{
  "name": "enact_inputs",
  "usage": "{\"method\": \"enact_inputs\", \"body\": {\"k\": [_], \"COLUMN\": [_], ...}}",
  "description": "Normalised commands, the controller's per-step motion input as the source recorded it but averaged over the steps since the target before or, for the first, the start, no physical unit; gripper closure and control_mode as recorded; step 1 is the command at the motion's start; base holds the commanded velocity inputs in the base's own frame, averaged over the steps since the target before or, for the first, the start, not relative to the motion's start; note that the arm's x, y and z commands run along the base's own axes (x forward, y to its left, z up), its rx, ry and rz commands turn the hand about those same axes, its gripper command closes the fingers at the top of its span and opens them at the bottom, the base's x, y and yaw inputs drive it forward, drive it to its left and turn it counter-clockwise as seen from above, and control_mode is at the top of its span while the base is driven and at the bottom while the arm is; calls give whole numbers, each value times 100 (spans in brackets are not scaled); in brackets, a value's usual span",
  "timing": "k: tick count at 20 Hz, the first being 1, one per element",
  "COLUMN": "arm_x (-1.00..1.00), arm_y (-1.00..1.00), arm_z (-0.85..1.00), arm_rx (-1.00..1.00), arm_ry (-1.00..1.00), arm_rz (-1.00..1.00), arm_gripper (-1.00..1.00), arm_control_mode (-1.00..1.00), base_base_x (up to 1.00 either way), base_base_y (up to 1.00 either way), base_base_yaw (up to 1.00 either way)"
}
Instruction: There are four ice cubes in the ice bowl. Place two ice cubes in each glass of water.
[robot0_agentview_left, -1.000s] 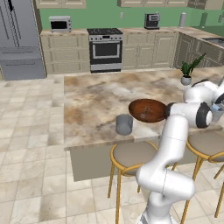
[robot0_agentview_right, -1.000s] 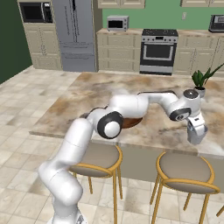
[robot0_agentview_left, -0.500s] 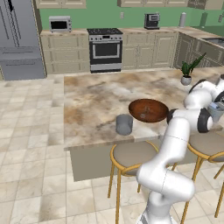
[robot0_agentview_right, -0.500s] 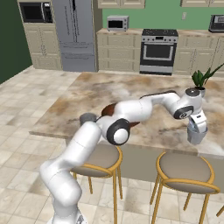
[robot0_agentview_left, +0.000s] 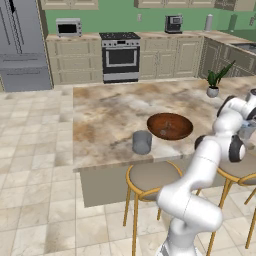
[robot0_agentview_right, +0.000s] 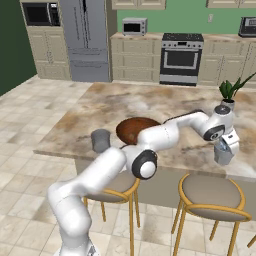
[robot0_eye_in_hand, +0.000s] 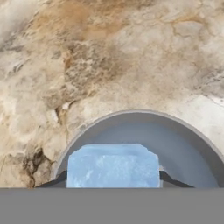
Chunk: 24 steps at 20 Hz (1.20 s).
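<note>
Looking down through the hand view, we see an ice cube (robot0_eye_in_hand: 113, 165) sitting pale blue between the two dark finger tips (robot0_eye_in_hand: 173, 180), and the jaws are clamped on it from both sides. Right below it opens the rim of a glass of water (robot0_eye_in_hand: 144, 114), though the lower half of that glass is cut off, so we cannot make out whether any cube already lies inside.

From the right base view, the gripper (robot0_agentview_right: 225, 148) hangs just over that same glass (robot0_agentview_right: 223, 155) near the front edge of the marble tabletop (robot0_agentview_right: 165, 107); the cube itself is too small to pick out here. In the left base view the arm's own elbow covers much of this glass (robot0_agentview_left: 247, 131), leaving a sliver at the frame's right edge.

The ice bowl (robot0_agentview_left: 169, 125) rests mid-tabletop, well apart from the gripper. We cannot tell how many cubes remain in it; its inside reads as dark wood grain. In the right base view, the arm crosses in front of the bowl (robot0_agentview_right: 134, 130).

The other glass (robot0_agentview_left: 142, 142) stands just left of the bowl, near the front edge, its contents unclear.
</note>
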Motion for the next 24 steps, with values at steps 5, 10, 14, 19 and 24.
{"method": "enact_inputs", "body": {"k": [5,10,14,19,24], "arm_x": [18,2,-9,-1,0], "arm_y": [-10,-11,-2,0,-3], "arm_z": [-1,2,11,11,34], "arm_rx": [0,0,0,0,0], "arm_ry": [4,0,-3,-3,-1], "arm_rz": [2,0,1,0,0], "arm_gripper": [100,-100,-100,-100,-100], "arm_control_mode": [-100,-100,-100,-100,-100], "base_base_x": [0,0,0,0,0], "base_base_y": [0,0,0,0,0], "base_base_yaw": [0,0,0,0,0]}}
